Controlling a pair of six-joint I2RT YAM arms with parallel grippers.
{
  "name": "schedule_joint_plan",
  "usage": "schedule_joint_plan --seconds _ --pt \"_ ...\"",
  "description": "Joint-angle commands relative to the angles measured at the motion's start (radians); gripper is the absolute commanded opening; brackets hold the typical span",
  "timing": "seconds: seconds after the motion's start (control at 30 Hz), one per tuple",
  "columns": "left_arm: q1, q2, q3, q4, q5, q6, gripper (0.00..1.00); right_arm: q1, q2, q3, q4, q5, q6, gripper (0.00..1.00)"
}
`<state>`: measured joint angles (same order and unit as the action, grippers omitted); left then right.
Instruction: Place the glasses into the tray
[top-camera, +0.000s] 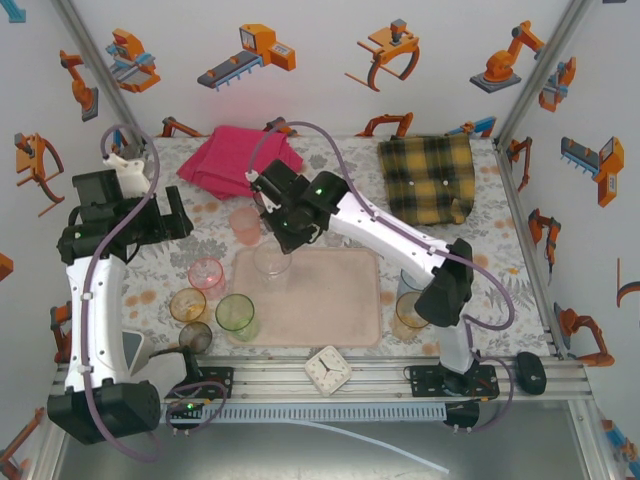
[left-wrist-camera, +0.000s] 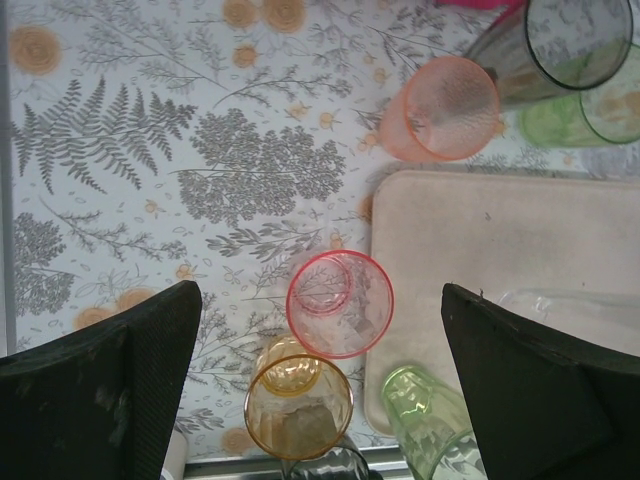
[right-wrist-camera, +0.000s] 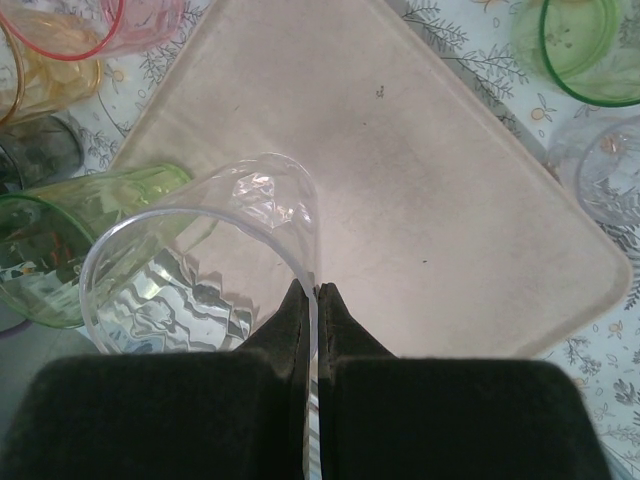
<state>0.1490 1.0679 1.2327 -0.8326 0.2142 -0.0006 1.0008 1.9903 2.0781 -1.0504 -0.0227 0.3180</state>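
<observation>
My right gripper (right-wrist-camera: 316, 300) is shut on the rim of a clear glass (right-wrist-camera: 200, 270), one finger inside and one outside. It holds the glass (top-camera: 272, 262) over the far left corner of the pale-pink tray (top-camera: 330, 310). My left gripper (left-wrist-camera: 320, 380) stands open above a pink glass (left-wrist-camera: 340, 303) and an amber glass (left-wrist-camera: 298, 405) on the table left of the tray (left-wrist-camera: 500, 240). A green glass (top-camera: 236, 315) and a smoky grey one (top-camera: 195, 337) stand near the tray's front left corner. A peach glass (top-camera: 244, 224) stands beyond the tray.
Two more glasses (top-camera: 410, 305) stand right of the tray under the right arm. A folded pink cloth (top-camera: 240, 160) and a yellow plaid cloth (top-camera: 428, 178) lie at the back. A white clock (top-camera: 327, 370) and a black mouse (top-camera: 530, 372) sit on the front rail.
</observation>
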Motion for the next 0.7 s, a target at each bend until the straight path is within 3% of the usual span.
schedule_joint_plan --seconds 0.0,0.67 --pt "0.024 -0.025 -0.002 0.037 -0.018 -0.049 0.97 0.018 -0.004 0.048 0.042 -0.036 0.019 0.01" --pt "0.057 -0.003 0.019 0.020 0.065 -0.065 0.97 0.071 0.148 0.139 0.056 -0.029 -0.016 0.01"
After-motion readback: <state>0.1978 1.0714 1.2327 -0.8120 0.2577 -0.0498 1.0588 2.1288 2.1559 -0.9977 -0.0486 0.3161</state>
